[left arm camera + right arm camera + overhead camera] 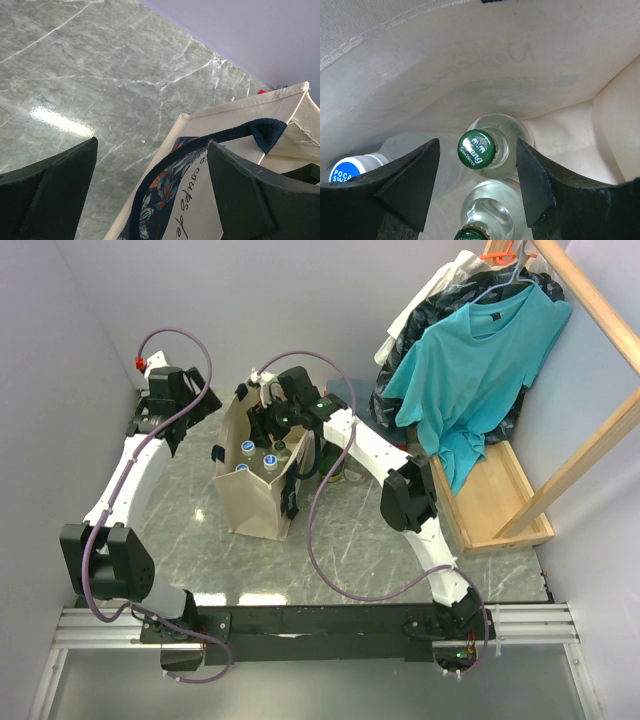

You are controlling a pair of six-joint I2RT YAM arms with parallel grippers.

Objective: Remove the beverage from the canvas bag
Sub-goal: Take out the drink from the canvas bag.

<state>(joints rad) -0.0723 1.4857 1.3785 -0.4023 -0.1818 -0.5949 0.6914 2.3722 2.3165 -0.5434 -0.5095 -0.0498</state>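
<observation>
Green-capped glass bottle [477, 149] stands inside canvas bag [255, 505], between spread jaws of my right gripper [478, 146], cap untouched. Blue-capped bottle [347, 169] beside it. My left gripper [152, 144] released, spread over bag rim, dark strap [215, 137] between.

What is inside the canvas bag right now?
Wrist view: a green-capped bottle, a second one, a blue-capped bottle. Top view: more blue caps. The canvas bag hides their lower bodies there; part of its floor shows in the wrist view.
</observation>
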